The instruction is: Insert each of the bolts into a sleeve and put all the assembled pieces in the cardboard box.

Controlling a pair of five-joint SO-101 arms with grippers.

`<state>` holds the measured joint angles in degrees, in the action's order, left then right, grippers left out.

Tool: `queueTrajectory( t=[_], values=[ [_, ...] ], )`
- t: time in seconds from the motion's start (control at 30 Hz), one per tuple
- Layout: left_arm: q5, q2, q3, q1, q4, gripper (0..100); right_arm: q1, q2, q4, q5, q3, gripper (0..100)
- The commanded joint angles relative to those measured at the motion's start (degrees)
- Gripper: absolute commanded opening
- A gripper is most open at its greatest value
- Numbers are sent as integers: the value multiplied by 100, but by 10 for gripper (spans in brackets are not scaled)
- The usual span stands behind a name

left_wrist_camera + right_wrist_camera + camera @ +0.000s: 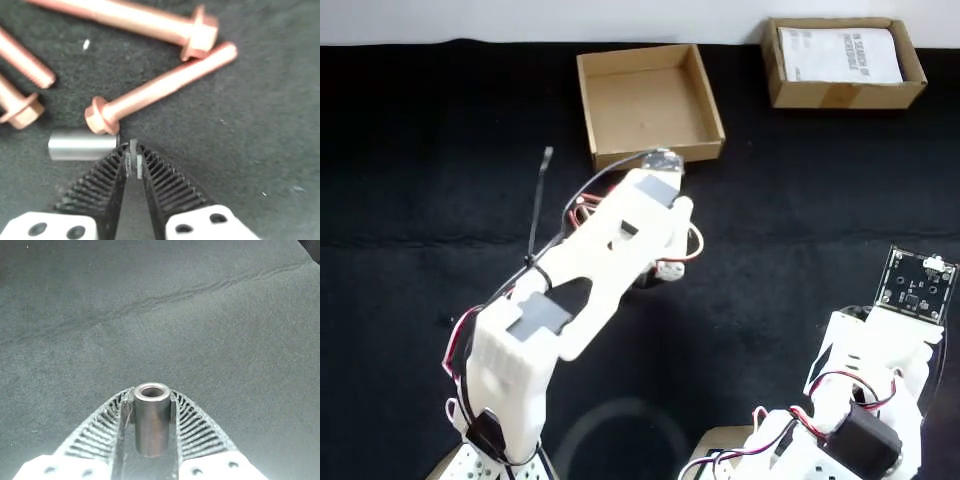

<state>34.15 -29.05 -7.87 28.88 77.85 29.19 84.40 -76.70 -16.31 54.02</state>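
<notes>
Four bolts (pixel 150 22) lie beyond the left gripper (pixel 133 160), whose jaws are pressed together and empty. Its tips sit just beside the nearest bolt (pixel 160 87) and a loose sleeve (pixel 82 146), so descending closed would likely shove both aside. The right gripper (pixel 152 407) clamps a second sleeve (pixel 151 422) upright. The cardboard box (pixel 645 105) sits upper-centre in the high view.

Four copper-coloured hex bolts (pixel 160 87) lie flat and close together on the black desk, none inside a sleeve; three are cut off at the view's edge. A grey sleeve (pixel 80 145) lies on its side just beside the head of the middle bolt. A second sleeve (pixel 151 420), a short metal tube, sits clamped between the right gripper's (pixel 150 396) fingers, its open bore showing. The brown open-topped box (pixel 645 100) stands near the desk's far edge.
</notes>
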Motion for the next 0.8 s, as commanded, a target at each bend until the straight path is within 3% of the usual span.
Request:
queueTrajectory(
  t=[0.0, 0.23, 0.53, 0.77],
  values=[
    [44, -127, -215, 31, -62, 8, 57, 57, 110, -70, 4, 8],
    [334, -338, -233, -470, -105, 8, 31, 57, 57, -70, 4, 8],
    [360, -365, -171, -1323, -1644, 8, 22, 57, 48, -79, 13, 8],
    [369, -295, -233, -1376, -2233, 8, 13, 57, -101, -149, 13, 8]
  ],
)
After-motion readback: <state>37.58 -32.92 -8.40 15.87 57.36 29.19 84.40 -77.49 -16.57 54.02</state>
